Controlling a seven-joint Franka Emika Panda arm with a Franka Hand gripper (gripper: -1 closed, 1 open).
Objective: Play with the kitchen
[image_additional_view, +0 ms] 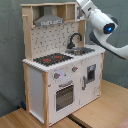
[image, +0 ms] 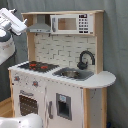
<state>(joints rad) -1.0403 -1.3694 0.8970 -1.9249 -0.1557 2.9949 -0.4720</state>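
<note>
The claw (image: 7, 19) sits high at the first exterior view's left edge, level with the grey hood (image: 40, 26) and clear of it; in the second exterior view the arm (image_additional_view: 102, 22) reaches in from the second exterior view's right toward the upper cabinets, and its tip is cut by the frame top. The claw is released, not clenched. The kitchen (image: 60, 70) stands upright below and beside the claw, on a wooden tabletop (image_additional_view: 110, 107). Directly beneath the hood, well below the claw, lies the stove (image: 36, 65) with red rings. Further from the claw along the counter (image: 102, 80) sits the sink (image: 74, 74), with the black faucet (image: 85, 59) curving over it. On the upper level, beyond the hood from the claw, is a white microwave panel (image: 70, 23) with a keypad. Below the stove are two knobs (image: 35, 83) and the oven door (image: 29, 104), which appears closed. Beside it is a lower cabinet door (image: 63, 106) with a dark inset. A grey curtain (image: 117, 45) hangs behind the whole unit.
</note>
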